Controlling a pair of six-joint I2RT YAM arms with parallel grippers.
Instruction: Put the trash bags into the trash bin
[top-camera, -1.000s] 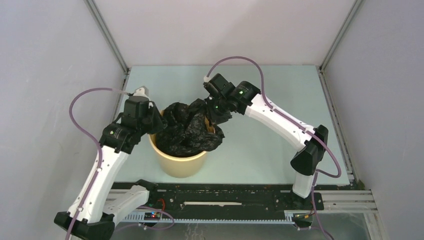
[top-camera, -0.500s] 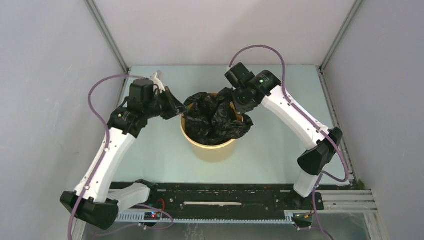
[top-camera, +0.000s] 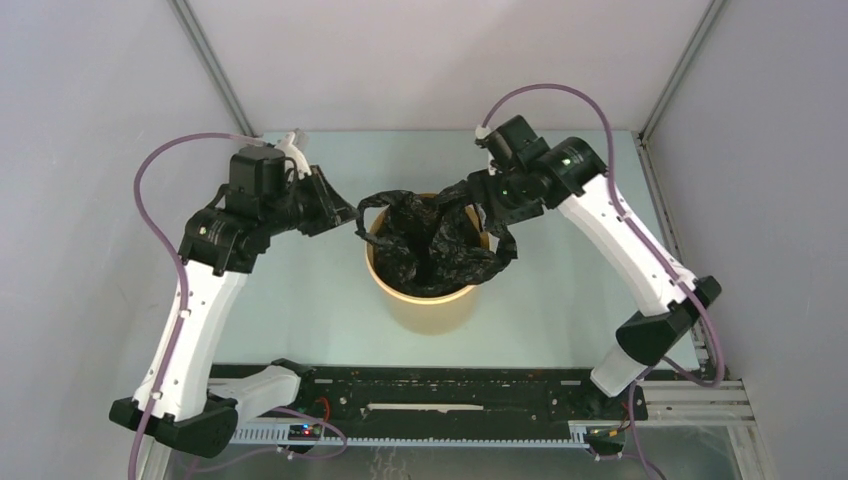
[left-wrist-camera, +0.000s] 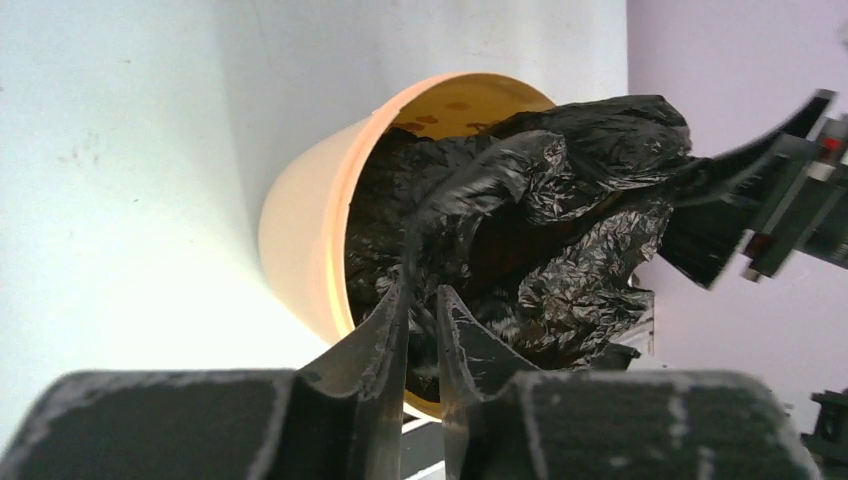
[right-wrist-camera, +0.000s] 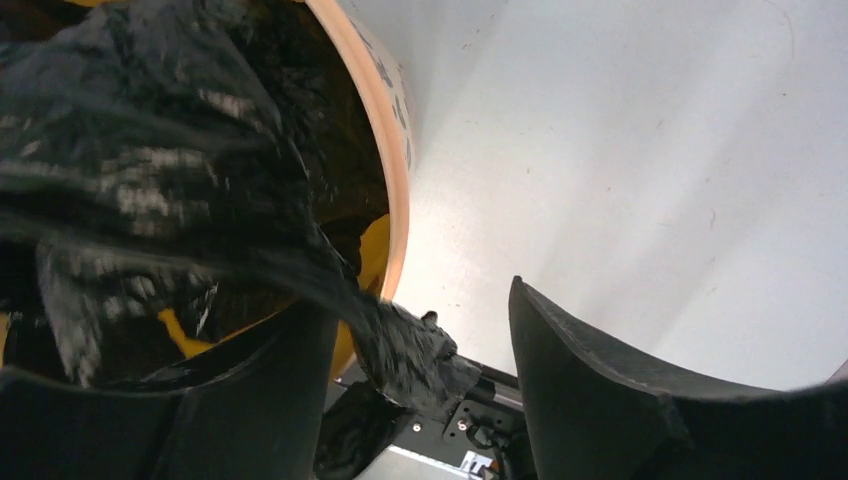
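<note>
The trash bag (top-camera: 430, 240) is a crinkled, glossy black sheet, spread open and sitting mostly inside the trash bin (top-camera: 430, 310). Its folds rise above the bin's rim, and one flap spills over the rim on the side nearest the right arm. From the left wrist, the bag (left-wrist-camera: 560, 220) fills the bin's mouth, with bare yellow wall (left-wrist-camera: 300, 230) showing at the far edge.

The left pincer (top-camera: 335, 205) hangs just outside the bin's rim. Its jaws (left-wrist-camera: 420, 295) are parted only by a thin slit, and a twisted strand of bag runs up to their tips. Whether the strand is pinched cannot be told.

The right pincer (top-camera: 470, 195) hovers over the opposite rim with its jaws wide apart (right-wrist-camera: 415, 300). A fold of bag (right-wrist-camera: 150, 150) lies across the gap between them, unclamped.

The bin stands upright on the pale table (top-camera: 560, 290).
</note>
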